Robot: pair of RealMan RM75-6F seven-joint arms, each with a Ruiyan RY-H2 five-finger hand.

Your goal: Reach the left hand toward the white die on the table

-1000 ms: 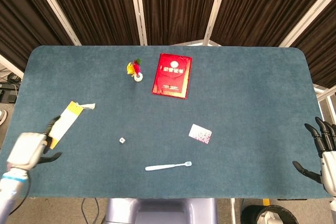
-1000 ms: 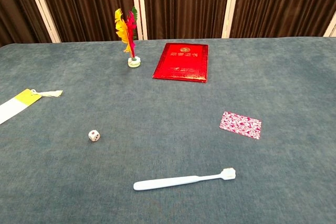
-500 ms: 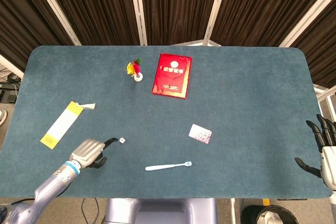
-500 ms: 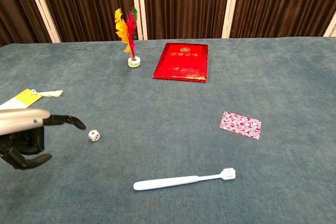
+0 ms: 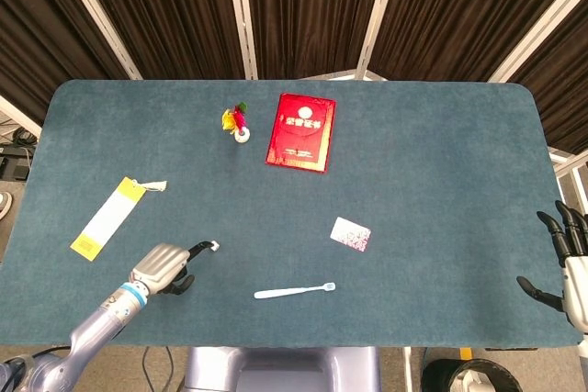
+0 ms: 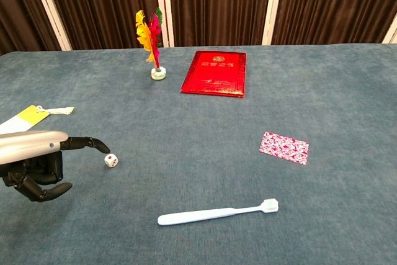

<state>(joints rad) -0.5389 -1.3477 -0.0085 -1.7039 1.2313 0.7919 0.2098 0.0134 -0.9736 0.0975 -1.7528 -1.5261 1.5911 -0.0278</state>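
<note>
Closing the reach well means easing the left hand [image 6: 37,166], empty with one finger stretched beside the white die [image 6: 111,161] near the table's [image 6: 347,91] front-left, down without nudging it.

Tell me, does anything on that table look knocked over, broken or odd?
Nothing stands out. The white die, toothbrush, red booklet and patterned card lie flat and intact; the feather shuttlecock stands upright.
</note>
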